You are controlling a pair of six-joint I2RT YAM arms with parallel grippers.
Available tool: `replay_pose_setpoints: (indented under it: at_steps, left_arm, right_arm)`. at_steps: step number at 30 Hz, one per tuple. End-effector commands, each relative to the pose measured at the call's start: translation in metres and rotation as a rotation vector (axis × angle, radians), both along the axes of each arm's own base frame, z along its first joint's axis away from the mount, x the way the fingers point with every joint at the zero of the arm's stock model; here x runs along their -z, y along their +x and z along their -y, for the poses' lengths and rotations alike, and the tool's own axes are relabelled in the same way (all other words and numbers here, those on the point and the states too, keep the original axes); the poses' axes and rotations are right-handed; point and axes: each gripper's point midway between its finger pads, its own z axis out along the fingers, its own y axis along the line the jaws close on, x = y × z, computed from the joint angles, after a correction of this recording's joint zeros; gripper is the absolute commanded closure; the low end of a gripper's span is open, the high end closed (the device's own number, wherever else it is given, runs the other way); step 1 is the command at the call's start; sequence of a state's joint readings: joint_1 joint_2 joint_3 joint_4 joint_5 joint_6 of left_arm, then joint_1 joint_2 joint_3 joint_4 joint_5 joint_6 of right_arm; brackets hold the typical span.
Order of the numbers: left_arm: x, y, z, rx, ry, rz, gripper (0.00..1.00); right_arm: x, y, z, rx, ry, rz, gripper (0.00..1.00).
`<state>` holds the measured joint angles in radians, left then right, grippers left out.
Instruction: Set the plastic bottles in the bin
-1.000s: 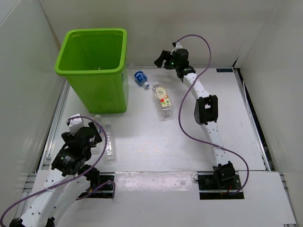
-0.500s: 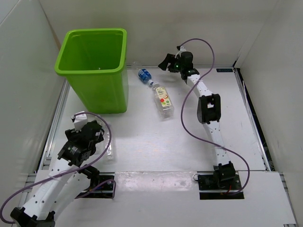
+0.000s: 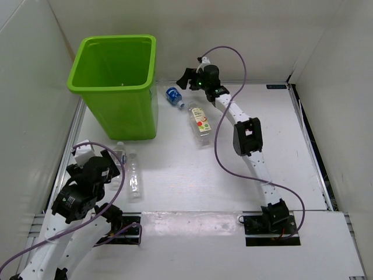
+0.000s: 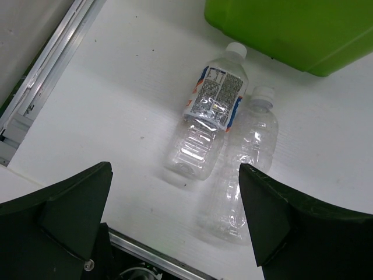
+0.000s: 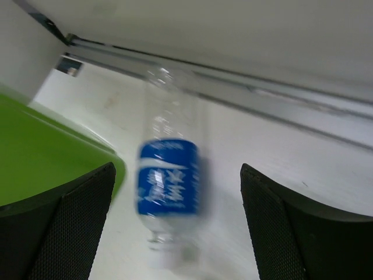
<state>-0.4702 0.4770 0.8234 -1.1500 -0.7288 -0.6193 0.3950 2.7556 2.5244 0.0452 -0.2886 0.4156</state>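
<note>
Since clear plastic bottles point(image 4: 213, 111) lie outside the tall lime-green bin point(image 3: 119, 111), both arms' jaws are held open, empty, over them.

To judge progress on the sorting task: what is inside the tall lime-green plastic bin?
The top view shows only bare green inner walls of the tall lime-green plastic bin; no contents show. Its near rim hides the lowest part.
</note>
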Motion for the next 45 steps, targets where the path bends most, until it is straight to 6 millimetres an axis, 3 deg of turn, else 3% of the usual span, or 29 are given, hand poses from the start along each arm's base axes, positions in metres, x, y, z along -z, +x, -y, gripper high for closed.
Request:
replay_pose_setpoints:
  at_steps: [1, 5, 10, 17, 26, 33, 38, 42, 45]
  left_arm:
    - [-0.004, -0.010, -0.002, 0.021, -0.009, -0.006, 0.00]
    - [-0.017, -0.011, 0.000, 0.049, -0.023, 0.036, 0.00]
    - [-0.017, -0.012, -0.001, 0.053, -0.018, 0.030, 0.00]
    - [-0.012, -0.006, 0.006, 0.084, -0.011, 0.003, 0.00]
    - [-0.014, -0.006, 0.004, 0.073, -0.004, 0.004, 0.00]
    - [-0.018, -0.009, 0.004, 0.085, 0.001, -0.001, 0.00]
    - [-0.020, -0.005, 0.008, 0.106, 0.005, -0.014, 0.00]
    - [-0.018, -0.003, 0.010, 0.117, 0.010, -0.027, 0.00]
    - [-0.019, -0.002, 0.012, 0.122, 0.010, -0.032, 0.00]
  right_arm:
    - [-0.057, 0.005, -0.019, 0.007, 0.021, 0.165, 0.11]
    - [-0.060, -0.002, -0.030, -0.016, -0.004, 0.193, 0.11]
    - [-0.056, -0.004, -0.032, -0.002, -0.016, 0.160, 0.11]
    - [-0.048, -0.008, -0.022, 0.056, -0.059, 0.065, 0.11]
    - [-0.028, -0.019, -0.005, 0.058, -0.092, -0.080, 0.19]
    - [-0.027, -0.022, -0.012, 0.002, -0.074, -0.070, 0.19]
    - [-0.019, -0.031, -0.001, -0.015, -0.101, -0.143, 0.19]
    - [-0.020, -0.042, -0.018, -0.066, -0.161, -0.094, 0.10]
    - [-0.016, -0.047, -0.020, -0.084, -0.146, -0.123, 0.10]
